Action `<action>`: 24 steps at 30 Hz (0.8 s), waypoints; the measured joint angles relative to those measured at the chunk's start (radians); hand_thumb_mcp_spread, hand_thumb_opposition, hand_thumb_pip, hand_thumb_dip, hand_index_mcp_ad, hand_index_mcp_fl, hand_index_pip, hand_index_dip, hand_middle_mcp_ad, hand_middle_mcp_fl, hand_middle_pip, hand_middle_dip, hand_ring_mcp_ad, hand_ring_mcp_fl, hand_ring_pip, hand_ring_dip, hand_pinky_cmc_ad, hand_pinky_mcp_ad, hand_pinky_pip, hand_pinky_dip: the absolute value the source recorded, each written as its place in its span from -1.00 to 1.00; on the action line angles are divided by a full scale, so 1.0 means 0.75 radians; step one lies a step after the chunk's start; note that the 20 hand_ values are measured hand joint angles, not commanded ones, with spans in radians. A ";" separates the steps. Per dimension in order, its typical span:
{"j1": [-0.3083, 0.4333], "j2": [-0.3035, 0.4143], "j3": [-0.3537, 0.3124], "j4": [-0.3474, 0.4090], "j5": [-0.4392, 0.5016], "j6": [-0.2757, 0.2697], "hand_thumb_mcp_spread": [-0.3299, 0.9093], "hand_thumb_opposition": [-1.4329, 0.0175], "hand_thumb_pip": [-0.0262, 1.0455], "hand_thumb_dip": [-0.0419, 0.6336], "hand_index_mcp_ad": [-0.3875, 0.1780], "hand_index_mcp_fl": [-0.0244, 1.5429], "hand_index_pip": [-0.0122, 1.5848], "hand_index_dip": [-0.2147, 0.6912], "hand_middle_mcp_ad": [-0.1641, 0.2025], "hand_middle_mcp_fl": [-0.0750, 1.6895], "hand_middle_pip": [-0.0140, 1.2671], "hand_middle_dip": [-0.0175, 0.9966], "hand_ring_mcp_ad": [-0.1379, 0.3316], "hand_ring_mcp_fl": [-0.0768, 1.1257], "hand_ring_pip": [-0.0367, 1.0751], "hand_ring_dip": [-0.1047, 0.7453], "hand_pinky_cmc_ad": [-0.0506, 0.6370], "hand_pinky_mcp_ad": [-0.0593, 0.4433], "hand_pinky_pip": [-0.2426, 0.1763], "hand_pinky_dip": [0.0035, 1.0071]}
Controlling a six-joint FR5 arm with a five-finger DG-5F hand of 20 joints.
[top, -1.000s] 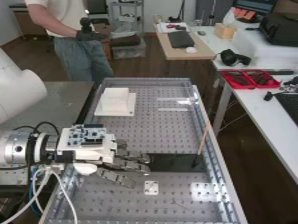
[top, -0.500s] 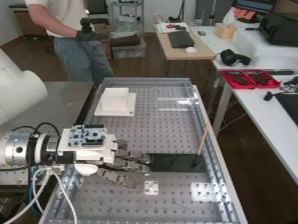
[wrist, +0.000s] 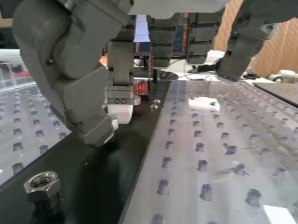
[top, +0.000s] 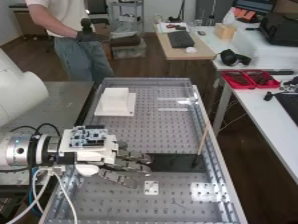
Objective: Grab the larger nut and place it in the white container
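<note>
Larger nut [wrist: 42, 186] on the dark strip [top: 176, 163], below the hand [top: 100, 152] and back toward the wrist from the tip of the thumb [wrist: 84, 107]. Apart from both thumb and fingers [wrist: 161, 39]; not yet touched. Hand open, fingers extended and loose, pointing across the desk [top: 226, 172], away from the arm, with nothing in the grasp. Thumb nearest the nut, so likely a shift back toward the arm and then down, rather than a longer reach.

Nut upright by the look of the bore, open end up, flats round the sides. Best taken, probably, by a pinch across 2 opposite flats, with bore kept vertical. Long axis of the strip roughly in line with the fingers: more room to slide along than to swing sideways, between 2 perforated panels, far [top: 149, 132] and near [top: 120, 202]. Risk of catching a fingertip on a panel edge, or of tipping the nut with the thumb in a low approach.

Past the fingertips, near the strip's outer end, a thin rod [top: 203, 140]; best avoided by moving back. On the near panel, a small white plate [top: 151, 188], just beyond the fingers.

White container, apparently the boxy piece [top: 115, 100], toward the desk's far end, well apart from the hand. After the grasp, lift first, then carry across the far panel.
</note>
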State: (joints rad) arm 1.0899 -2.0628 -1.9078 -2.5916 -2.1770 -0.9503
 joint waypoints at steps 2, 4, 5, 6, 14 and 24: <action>0.000 -0.001 -0.001 0.004 0.000 0.005 0.10 -0.27 0.39 -0.18 -0.17 -0.75 0.96 -0.29 0.26 -0.90 -0.79 -0.50 0.27 -0.87 -0.79 -0.37 0.25 0.40 -0.30 -0.05; 0.001 -0.001 -0.002 0.005 0.002 0.006 0.10 -0.27 0.39 -0.18 -0.16 -0.74 0.96 -0.29 0.26 -0.90 -0.79 -0.50 0.27 -0.87 -0.79 -0.37 0.25 0.42 -0.30 -0.04; 0.001 -0.001 -0.002 0.005 0.003 0.006 0.10 -0.27 0.39 -0.18 -0.15 -0.73 0.95 -0.29 0.24 -0.90 -0.79 -0.50 0.27 -0.87 -0.79 -0.37 0.25 0.40 -0.30 -0.04; 0.002 -0.001 -0.003 0.006 0.005 0.009 0.10 -0.27 0.39 -0.18 -0.11 -0.72 0.95 -0.29 0.25 -0.90 -0.79 -0.50 0.27 -0.87 -0.79 -0.37 0.25 0.40 -0.30 -0.04; 0.004 0.002 -0.005 0.010 0.008 0.018 0.11 -0.28 0.39 -0.18 -0.04 -0.65 0.95 -0.34 0.24 -0.90 -0.79 -0.50 0.28 -0.87 -0.79 -0.37 0.26 0.40 -0.30 -0.04; 0.011 0.057 0.004 0.041 -0.017 0.066 0.08 -0.28 0.38 -0.18 -0.04 -0.62 0.95 -0.36 0.27 -0.90 -0.79 -0.50 0.27 -0.87 -0.80 -0.37 0.21 0.40 -0.30 -0.04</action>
State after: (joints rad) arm 1.0983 -2.0204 -1.9051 -2.5610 -2.1896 -0.9006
